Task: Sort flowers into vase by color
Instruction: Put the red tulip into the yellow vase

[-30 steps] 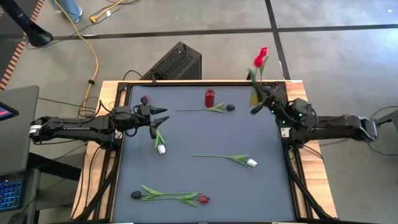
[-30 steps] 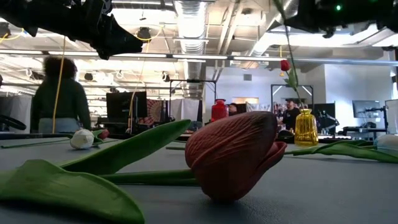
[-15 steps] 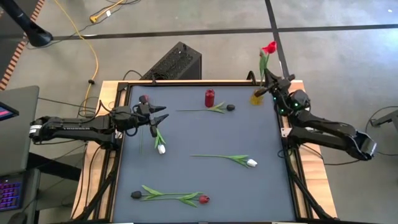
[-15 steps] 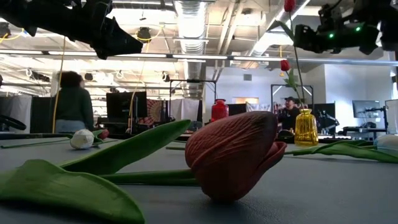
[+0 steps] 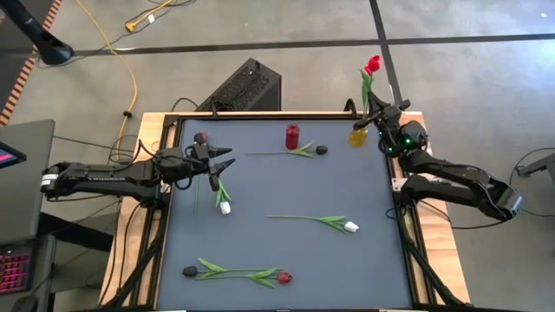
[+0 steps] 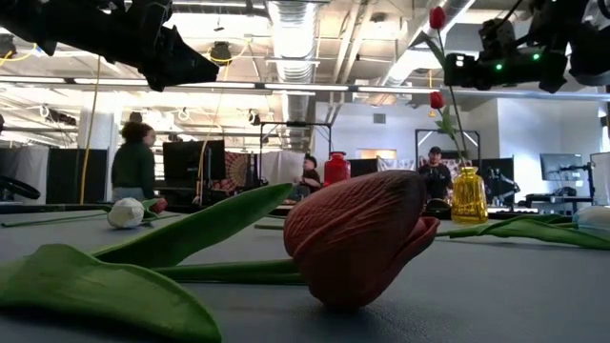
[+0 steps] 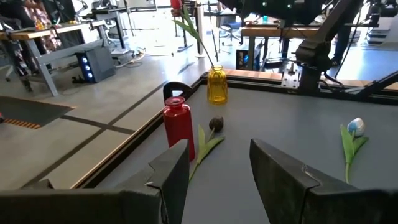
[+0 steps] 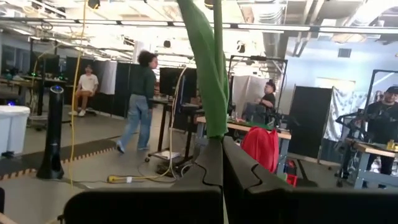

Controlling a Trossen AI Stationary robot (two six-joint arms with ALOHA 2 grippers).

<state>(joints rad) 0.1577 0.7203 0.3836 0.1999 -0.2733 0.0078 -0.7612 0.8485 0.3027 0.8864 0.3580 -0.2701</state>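
My right gripper point(image 5: 380, 116) hovers over the table's far right corner, shut on a red tulip point(image 6: 437, 17) above the yellow vase point(image 5: 358, 136). That vase holds another red tulip point(image 6: 436, 99). A red vase point(image 5: 292, 136) stands at the far middle. My left gripper point(image 5: 222, 161) hangs open and empty at the far left. Lying flat on the mat are a dark tulip point(image 5: 321, 149), two white tulips point(image 5: 225, 208) point(image 5: 350, 227), a maroon one point(image 5: 201, 139), and at the near edge a dark one point(image 5: 190, 271) and a red one point(image 5: 284, 278). My right gripper pinches the red tulip's green stem point(image 8: 216, 127) between its two fingers, below a long leaf point(image 8: 205, 68). The fingers come from the table's right, nearly level, and lie across the stem. The tulip stands upright, head above, lower stem point(image 6: 458, 133) reaching toward the yellow vase's mouth.
A black box point(image 5: 247, 87) sits just beyond the far edge, with a yellow cable point(image 5: 132, 78) on the floor. Wooden borders point(image 5: 416, 251) frame the mat. People stand and sit in the room behind point(image 6: 133, 167).
My right gripper has swung toward the table's far edge with the red tulip and sunk a little, ending over the yellow vase. The tulip has tipped more upright, its head now beyond the far edge as seen from above.
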